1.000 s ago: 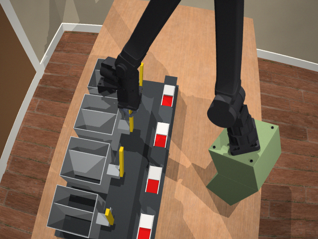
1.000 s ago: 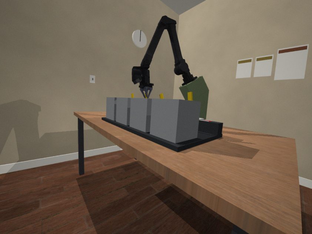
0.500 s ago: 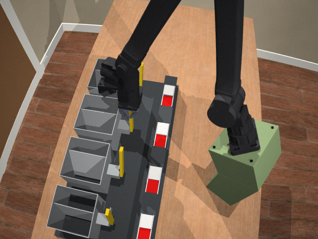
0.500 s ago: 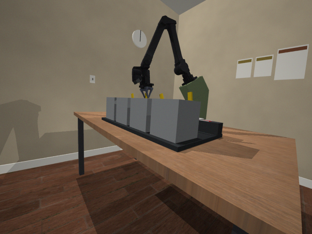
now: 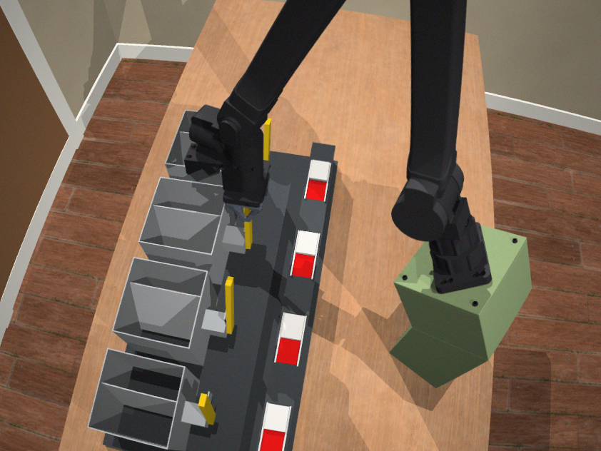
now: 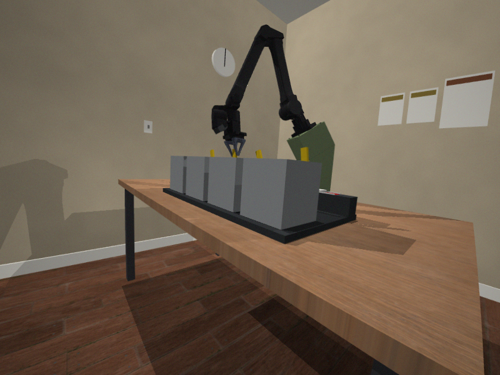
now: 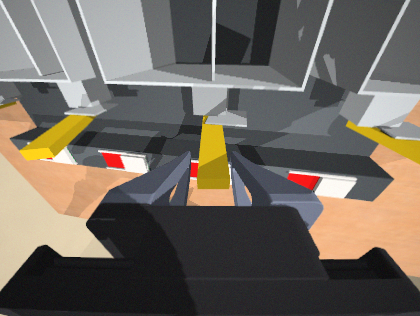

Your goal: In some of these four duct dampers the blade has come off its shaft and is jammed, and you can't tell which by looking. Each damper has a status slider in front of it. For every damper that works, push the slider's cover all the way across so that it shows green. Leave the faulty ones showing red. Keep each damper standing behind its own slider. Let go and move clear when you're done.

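With its fingers parted slightly wider than a yellow damper lever (image 5: pixel 248 235) (image 7: pixel 213 152) at centre, the gripper (image 5: pixel 245 213) (image 6: pixel 234 154) (image 7: pixel 210 157) holds nothing; best lift straight up, not brushing it. Four red-showing status sliders line the top view's centre, right of their dampers.

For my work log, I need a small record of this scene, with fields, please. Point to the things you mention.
dampers (image 5: pixel 184 230) (image 6: pixel 262 189) (image 7: pixel 125 40): four, in one row
sliders (image 5: pixel 306 242) (image 6: pixel 331 193) (image 7: pixel 335 187): four, one before each damper
slider colour: all four red, no green
gripper (image 5: pixel 245 215) (image 6: pixel 234 155) (image 7: pixel 210 157): jaws open, around a yellow handle (image 5: pixel 248 236) (image 6: pixel 234 152) (image 7: pixel 213 150), gap on both sides
handle's damper: second from the top view's upper end
faulty dampers: cannot tell
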